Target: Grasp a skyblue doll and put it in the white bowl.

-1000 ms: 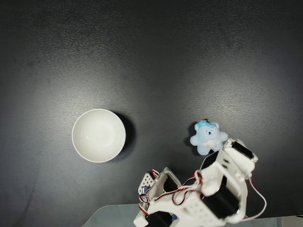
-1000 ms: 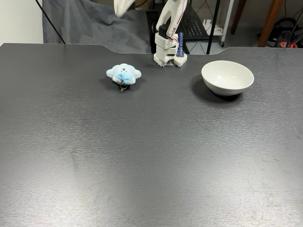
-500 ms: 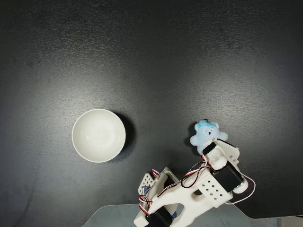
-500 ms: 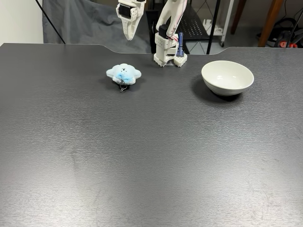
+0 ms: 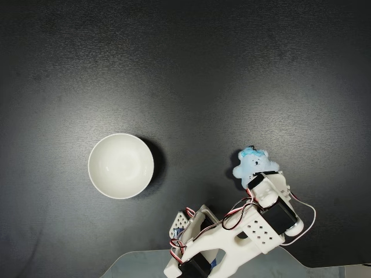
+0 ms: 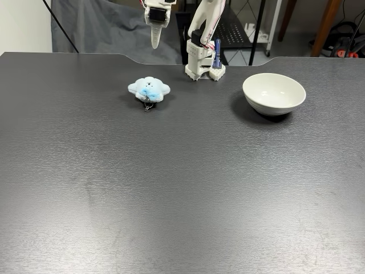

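The skyblue doll (image 6: 149,89), a small fluffy pale-blue bear, lies on the dark table left of the arm's base in the front fixed view. From above, the doll (image 5: 251,162) shows its blue bow, and the wrist (image 5: 268,188) covers its lower edge. My gripper (image 6: 154,42) hangs pointing down, well above the doll and slightly behind it. Its fingers read as one narrow tapered tip with nothing between them. The white bowl (image 6: 274,93) stands empty right of the base, and the bowl (image 5: 121,166) is left of the arm from above.
The arm's white base (image 6: 204,67) stands at the table's far edge between doll and bowl. Wide bare dark tabletop (image 6: 182,188) stretches in front. Behind the table are a grey cloth (image 6: 102,34), stands and cables.
The gripper has swung in over the doll, turned at the wrist so it now shows narrower, and points straight down. Doll and bowl have not moved.
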`<action>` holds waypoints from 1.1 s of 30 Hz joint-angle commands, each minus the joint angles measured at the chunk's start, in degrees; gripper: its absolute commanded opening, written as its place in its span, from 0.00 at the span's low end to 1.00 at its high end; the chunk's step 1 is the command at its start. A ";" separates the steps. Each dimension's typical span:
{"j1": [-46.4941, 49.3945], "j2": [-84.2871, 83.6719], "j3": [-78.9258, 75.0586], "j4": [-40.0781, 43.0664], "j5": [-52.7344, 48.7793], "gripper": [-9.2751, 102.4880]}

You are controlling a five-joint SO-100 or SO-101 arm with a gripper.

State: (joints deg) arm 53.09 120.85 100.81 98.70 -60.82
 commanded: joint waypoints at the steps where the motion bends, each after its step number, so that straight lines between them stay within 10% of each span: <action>1: 0.26 0.00 -0.09 2.64 -6.50 0.08; 22: 1.76 -16.00 -1.14 2.20 -7.73 0.09; 33: 2.02 -15.73 -5.98 2.20 -7.82 0.47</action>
State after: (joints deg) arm 54.32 104.41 100.20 98.70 -68.12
